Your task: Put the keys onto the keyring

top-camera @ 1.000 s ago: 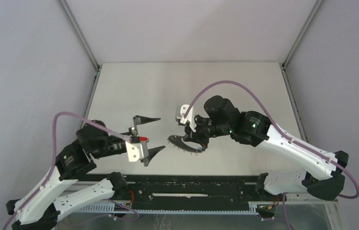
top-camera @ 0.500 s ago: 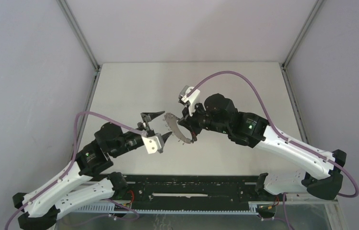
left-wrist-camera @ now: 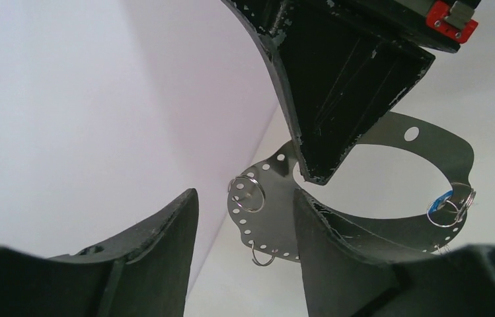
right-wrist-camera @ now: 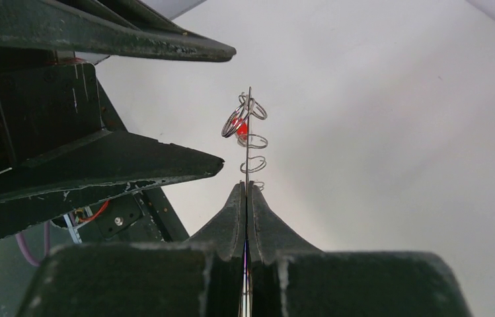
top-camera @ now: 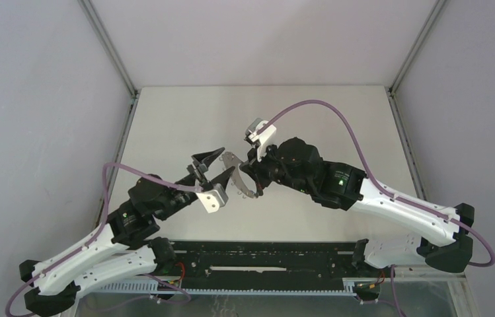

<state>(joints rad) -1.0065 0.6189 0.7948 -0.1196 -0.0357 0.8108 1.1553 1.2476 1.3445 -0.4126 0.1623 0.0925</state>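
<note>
The keyring [top-camera: 232,160] is a flat grey metal ring with holes and small wire loops, held up above the table. My right gripper [top-camera: 250,177] is shut on its rim; in the right wrist view the keyring [right-wrist-camera: 248,112] stands edge-on above the closed fingertips [right-wrist-camera: 239,198]. A red key head [right-wrist-camera: 240,129] hangs among the loops. A blue key head [left-wrist-camera: 439,201] hangs on a loop at the keyring's [left-wrist-camera: 310,228] right side. My left gripper [top-camera: 226,162] is open and empty, its fingertips at the ring's left edge; I cannot tell if they touch.
The white table [top-camera: 310,119] lies below both grippers, with grey walls on three sides. A black rail [top-camera: 264,254] runs along the near edge between the arm bases. The left gripper's fingers [right-wrist-camera: 165,162] fill the left of the right wrist view.
My left arm has reached forward, bringing its open fingers up to the keyring. My right gripper has turned the ring and carried it left and a little farther away.
</note>
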